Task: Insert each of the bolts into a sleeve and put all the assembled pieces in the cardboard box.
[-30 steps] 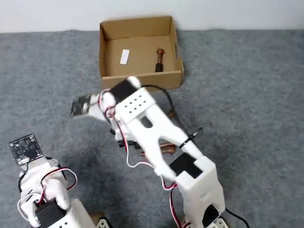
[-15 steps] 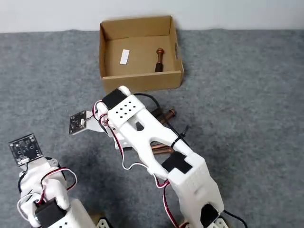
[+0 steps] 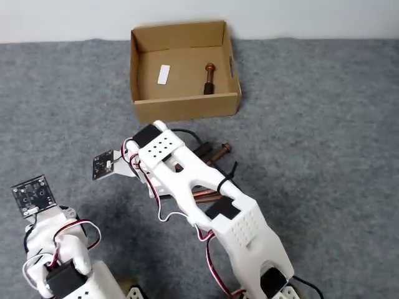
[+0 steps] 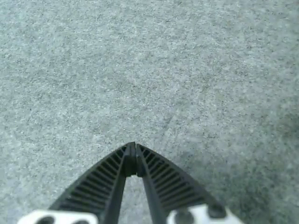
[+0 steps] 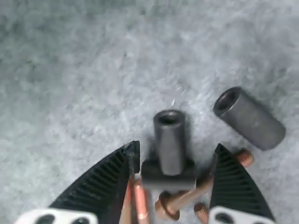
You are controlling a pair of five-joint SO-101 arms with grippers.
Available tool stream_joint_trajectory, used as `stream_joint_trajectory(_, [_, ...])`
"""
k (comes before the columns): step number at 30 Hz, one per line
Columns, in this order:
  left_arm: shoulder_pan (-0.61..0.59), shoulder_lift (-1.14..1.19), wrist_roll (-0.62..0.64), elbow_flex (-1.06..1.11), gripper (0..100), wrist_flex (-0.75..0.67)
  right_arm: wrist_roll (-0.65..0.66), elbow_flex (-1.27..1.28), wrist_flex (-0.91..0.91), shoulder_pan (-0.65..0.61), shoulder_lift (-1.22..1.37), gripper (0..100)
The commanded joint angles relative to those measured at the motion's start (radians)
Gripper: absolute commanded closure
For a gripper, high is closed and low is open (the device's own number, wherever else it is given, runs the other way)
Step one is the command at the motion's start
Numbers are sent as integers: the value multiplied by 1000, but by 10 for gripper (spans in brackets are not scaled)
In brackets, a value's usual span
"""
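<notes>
Right wrist view: the fingers (image 5: 105,184) of the right gripper (image 5: 176,148) stand wide apart and hold nothing. A dark sleeve (image 5: 169,135) sits between them with its open bore towards the camera, clear of both fingertips. Whether it stands upright or leans cannot be told. Copper bolts (image 5: 180,203) lie crowded between the sleeve and the gripper body, one close against the inner face of a finger. A second sleeve (image 5: 249,118) lies on its side near by, outside the jaws.

Left wrist view: the left gripper (image 4: 131,151) is closed tip to tip with nothing in it, above bare grey carpet (image 4: 187,70).

High view: the cardboard box (image 3: 187,107) sits beyond the right arm (image 3: 206,199). One assembled piece (image 3: 209,78) lies inside it, near a white label (image 3: 163,74).

Judgement: the step in hand is picking up a sleeve, and most of the task is not yet done. Hazards:
- Closing here may pinch a bolt together with the sleeve, because the parts are crowded.
- An off-centre squeeze on the round wall may tip the sleeve or shoot it out of the jaws.
- A rolling sleeve may scatter the loose parts near it
</notes>
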Motion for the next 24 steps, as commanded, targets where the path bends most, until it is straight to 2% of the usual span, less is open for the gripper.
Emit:
stream_joint_trajectory(1, [-3,-5,-6,-8,995,0,11,-8,-39,-7,8,796])
stream_joint_trajectory(9, [-3,-5,-6,-10,995,-3,8,-8,-44,-5,51,987])
stream_joint_trajectory(18, [-2,-5,-3,-45,995,-5,5,-9,5,-1,-107,988])
stream_joint_trajectory(24, [3,-5,-3,-125,995,-5,-146,-9,70,44,-263,989])
